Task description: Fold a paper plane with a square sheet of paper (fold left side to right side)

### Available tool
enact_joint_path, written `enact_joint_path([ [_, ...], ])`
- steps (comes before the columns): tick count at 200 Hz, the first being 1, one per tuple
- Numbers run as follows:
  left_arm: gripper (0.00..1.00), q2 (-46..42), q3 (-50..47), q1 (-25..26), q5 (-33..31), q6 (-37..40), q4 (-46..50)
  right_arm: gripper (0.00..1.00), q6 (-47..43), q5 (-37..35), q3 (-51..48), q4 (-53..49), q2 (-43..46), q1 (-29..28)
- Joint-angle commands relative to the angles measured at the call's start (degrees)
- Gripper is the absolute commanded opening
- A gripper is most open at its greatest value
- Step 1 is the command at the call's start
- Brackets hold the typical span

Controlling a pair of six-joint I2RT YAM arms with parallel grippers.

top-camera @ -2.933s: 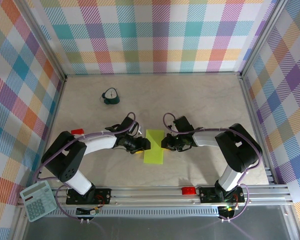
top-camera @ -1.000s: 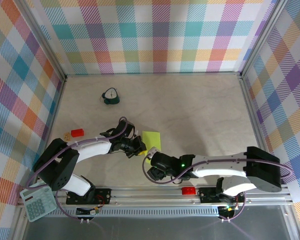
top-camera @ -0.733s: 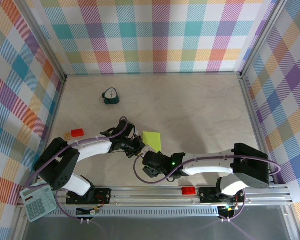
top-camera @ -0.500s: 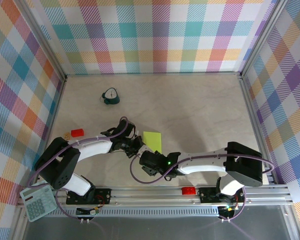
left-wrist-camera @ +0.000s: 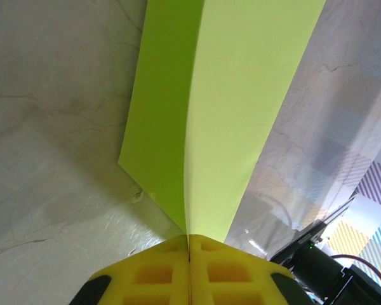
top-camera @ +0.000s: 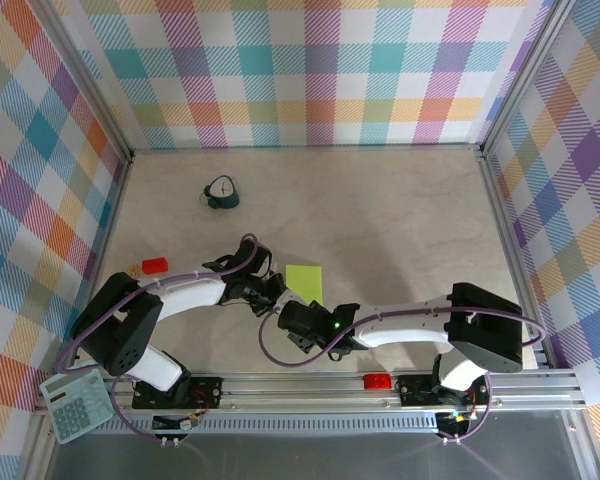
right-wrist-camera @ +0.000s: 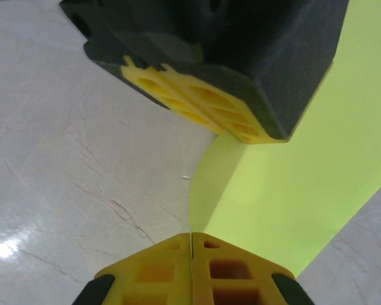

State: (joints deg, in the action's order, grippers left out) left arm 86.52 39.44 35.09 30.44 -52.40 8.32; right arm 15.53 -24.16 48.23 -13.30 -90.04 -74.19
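Square sheet of paper (top-camera: 305,280), folded double, being held low over desk (top-camera: 410,220), near front middle. Sheet's edge being pinched by left hand (left-wrist-camera: 189,244), yellow pads (left-wrist-camera: 152,273) pressed together. Same sheet being gripped by right hand (right-wrist-camera: 192,238), clenched, just beside left hand. Layers being parted slightly.

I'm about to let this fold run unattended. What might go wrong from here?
1. The left tool and right tool are both shut on the same near corner of the square sheet of paper. Any opposed pull might tear or crumple it.
2. In the right wrist view the left tool sits close to the right tool's fingers, so they may collide.
3. The lifted flap bows up, so a crease could land skewed.
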Motion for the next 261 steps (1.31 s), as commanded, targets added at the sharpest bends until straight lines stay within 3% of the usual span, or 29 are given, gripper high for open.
enact_joint_path([
  [1,0.13,-0.94,2.44,-0.97,-0.19,2.57,3.70,0.00,2.38,5.99,-0.81,0.85,2.90,2.60],
  [23,0.26,-2.50,3.52,-2.32,-0.55,5.09,6.63,0.00,3.76,13.92,-2.49,2.82,4.59,6.10],
  [79,0.40,-9.87,5.12,-4.31,-6.90,9.96,11.00,0.00,8.27,31.74,-7.80,11.75,5.39,13.70],
  [114,0.30,-5.95,7.22,-4.59,-3.87,12.57,9.35,0.00,11.29,38.87,-10.92,18.02,5.32,16.50],
  [150,0.17,1.43,10.86,-4.51,-0.30,15.43,8.36,0.00,13.11,41.13,-13.33,21.63,5.05,18.26],
  [208,0.10,13.44,16.97,-3.25,1.64,18.52,8.28,0.00,13.52,41.21,-14.21,22.26,5.12,19.17],
  [261,0.05,19.58,18.88,-1.72,-0.58,19.81,8.46,0.00,14.38,41.21,-14.12,22.26,4.35,19.39],
])
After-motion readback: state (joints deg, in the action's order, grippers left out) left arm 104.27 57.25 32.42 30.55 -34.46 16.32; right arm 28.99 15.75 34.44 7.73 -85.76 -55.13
